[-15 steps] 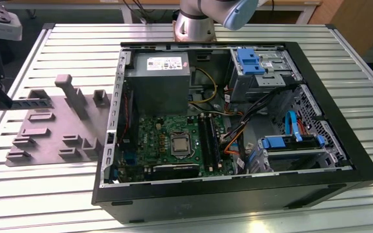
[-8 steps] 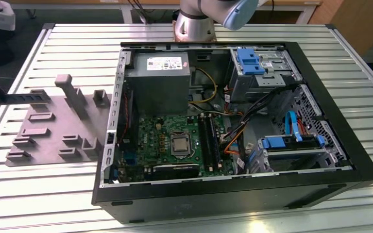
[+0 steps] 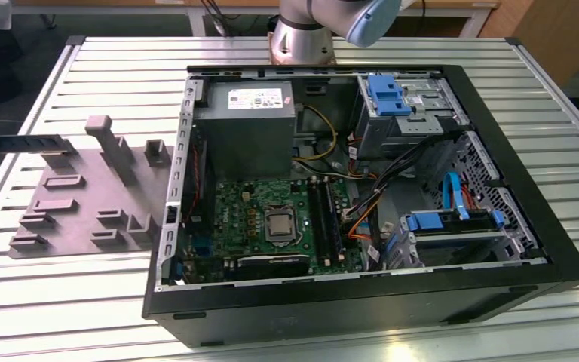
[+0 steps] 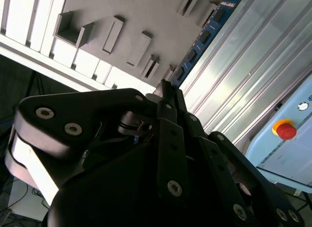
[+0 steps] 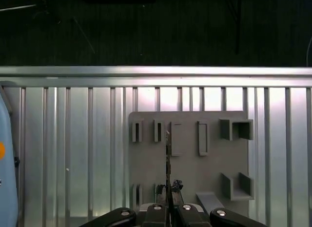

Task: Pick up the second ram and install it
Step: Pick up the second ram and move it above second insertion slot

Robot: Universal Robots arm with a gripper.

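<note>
In the second wrist view my gripper (image 4: 165,90) is shut on the second ram (image 4: 204,36), a blue board with black chips that sticks out past the fingertips. The first wrist view shows the same ram (image 5: 167,154) edge-on as a thin line rising from the gripper (image 5: 169,200). It hangs above the grey holder plate (image 5: 190,163) and its slotted blocks. In the exterior view that plate (image 3: 78,200) lies on the slatted table, to the left of the open computer case (image 3: 370,302). The motherboard's long black memory slots (image 3: 326,219) run beside the processor socket.
Inside the case are a grey power supply (image 3: 244,128), blue drive caddies (image 3: 448,221) and loose cables (image 3: 365,219). The arm's base (image 3: 303,38) stands behind the case. A pale blue pendant with a red button (image 4: 285,129) lies beside the table slats. The table's far edge (image 5: 156,72) borders dark floor.
</note>
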